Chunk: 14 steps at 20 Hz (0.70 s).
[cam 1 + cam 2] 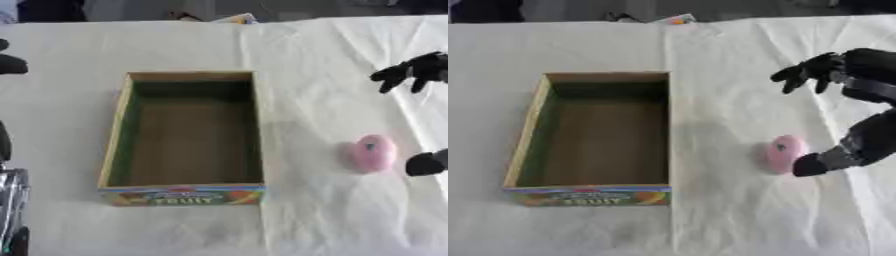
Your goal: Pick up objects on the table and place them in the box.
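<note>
A cardboard box (588, 137) with a printed fruit label on its near wall sits open on the desk (737, 220), which is covered with a pale cloth; nothing lies inside it. To the right of the box, on the cloth, rests a pink egg-shaped object (784, 153) with a small dark mark on top. The right hand (833, 67) is right of the box and spread around the pink object: its fingers (796, 75) hang released beyond the object, apart from it, while its thumb tip (808, 165) is just beside the object's near right edge, holding nothing. At the far left of the box, dark parts of the left arm (10, 64) show at the edge; whether that hand is released or clenched cannot be told.
</note>
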### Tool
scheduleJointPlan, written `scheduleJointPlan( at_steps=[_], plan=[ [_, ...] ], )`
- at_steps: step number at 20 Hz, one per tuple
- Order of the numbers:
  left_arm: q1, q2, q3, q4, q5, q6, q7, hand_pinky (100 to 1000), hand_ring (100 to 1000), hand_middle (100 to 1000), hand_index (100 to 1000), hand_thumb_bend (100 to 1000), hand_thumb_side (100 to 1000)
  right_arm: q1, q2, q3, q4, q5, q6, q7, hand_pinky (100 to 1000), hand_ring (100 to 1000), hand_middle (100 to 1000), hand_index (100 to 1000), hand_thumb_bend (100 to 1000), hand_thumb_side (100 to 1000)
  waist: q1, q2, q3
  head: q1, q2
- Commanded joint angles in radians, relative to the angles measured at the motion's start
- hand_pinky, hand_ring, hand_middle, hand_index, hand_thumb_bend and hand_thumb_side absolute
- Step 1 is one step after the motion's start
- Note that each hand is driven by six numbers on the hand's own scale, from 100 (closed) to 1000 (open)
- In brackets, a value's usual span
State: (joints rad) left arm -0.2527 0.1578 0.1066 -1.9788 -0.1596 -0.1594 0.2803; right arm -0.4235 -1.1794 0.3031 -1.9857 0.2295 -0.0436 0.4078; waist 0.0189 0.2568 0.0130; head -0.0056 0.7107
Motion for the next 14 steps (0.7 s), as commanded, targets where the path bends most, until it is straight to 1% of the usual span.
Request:
scheduleJointPlan(
  at_steps=[1, 3, 4, 5, 6, 7, 8, 10, 11, 12, 14],
  plan=[
    [-0.004, 0.013, -0.005, -0.021, 0.006, 0.0, -0.005, 533, 504, 553, 671, 100, 834, -0.029, -0.006, 0.021, -0.014, 0.044, 0.06, 0.033, 666, 819, 737, 956, 880, 589, -0.003, -0.019, 0.001, -0.006, -0.008],
    [-0.004, 0.012, -0.005, -0.021, 0.007, 0.0, -0.006, 533, 504, 553, 671, 100, 845, -0.037, 0.004, 0.034, -0.014, 0.064, 0.085, 0.057, 666, 819, 737, 956, 880, 589, -0.003, -0.018, 0.001, -0.007, -0.007],
    [-0.003, 0.012, -0.005, -0.021, 0.007, 0.0, -0.006, 532, 503, 553, 671, 100, 845, -0.04, 0.007, 0.037, -0.014, 0.069, 0.091, 0.064, 671, 826, 733, 961, 886, 439, -0.003, -0.018, 0.001, -0.007, -0.007],
    [-0.003, 0.012, -0.005, -0.021, 0.007, 0.0, -0.007, 532, 504, 553, 671, 100, 845, -0.035, 0.012, 0.042, -0.014, 0.077, 0.111, 0.08, 671, 826, 733, 961, 885, 432, -0.002, -0.018, 0.001, -0.007, -0.007],
    [-0.003, 0.011, -0.005, -0.021, 0.008, 0.001, -0.007, 532, 504, 553, 671, 100, 846, -0.03, 0.018, 0.046, -0.014, 0.084, 0.136, 0.098, 673, 827, 738, 967, 864, 371, -0.002, -0.017, 0.001, -0.008, -0.007],
    [-0.002, 0.01, -0.005, -0.021, 0.008, 0.001, -0.007, 532, 504, 553, 671, 100, 846, -0.025, 0.024, 0.048, -0.014, 0.092, 0.163, 0.116, 674, 826, 741, 968, 857, 362, -0.002, -0.017, 0.002, -0.008, -0.007],
    [-0.002, 0.01, -0.005, -0.021, 0.008, 0.001, -0.007, 532, 504, 553, 671, 100, 845, -0.021, 0.03, 0.049, -0.014, 0.098, 0.188, 0.131, 674, 817, 744, 974, 749, 381, -0.001, -0.017, 0.003, -0.008, -0.008],
    [-0.002, 0.008, -0.005, -0.021, 0.009, 0.001, -0.007, 532, 504, 553, 671, 100, 845, -0.016, 0.043, 0.048, -0.014, 0.108, 0.232, 0.151, 673, 809, 743, 977, 697, 363, 0.0, -0.016, 0.005, -0.009, -0.008],
    [-0.001, 0.008, -0.005, -0.021, 0.009, 0.001, -0.007, 532, 504, 553, 671, 100, 845, -0.015, 0.05, 0.047, -0.014, 0.11, 0.248, 0.156, 673, 809, 743, 976, 693, 363, 0.001, -0.015, 0.005, -0.008, -0.009],
    [-0.001, 0.007, -0.005, -0.021, 0.009, 0.002, -0.007, 532, 504, 553, 670, 100, 845, -0.015, 0.055, 0.046, -0.014, 0.112, 0.261, 0.16, 672, 809, 745, 976, 644, 360, 0.002, -0.015, 0.005, -0.008, -0.009],
    [0.0, 0.007, -0.006, -0.021, 0.009, 0.002, -0.008, 532, 504, 553, 670, 100, 845, -0.013, 0.063, 0.044, -0.014, 0.119, 0.286, 0.164, 672, 810, 746, 974, 592, 355, 0.002, -0.014, 0.006, -0.008, -0.009]
  ],
)
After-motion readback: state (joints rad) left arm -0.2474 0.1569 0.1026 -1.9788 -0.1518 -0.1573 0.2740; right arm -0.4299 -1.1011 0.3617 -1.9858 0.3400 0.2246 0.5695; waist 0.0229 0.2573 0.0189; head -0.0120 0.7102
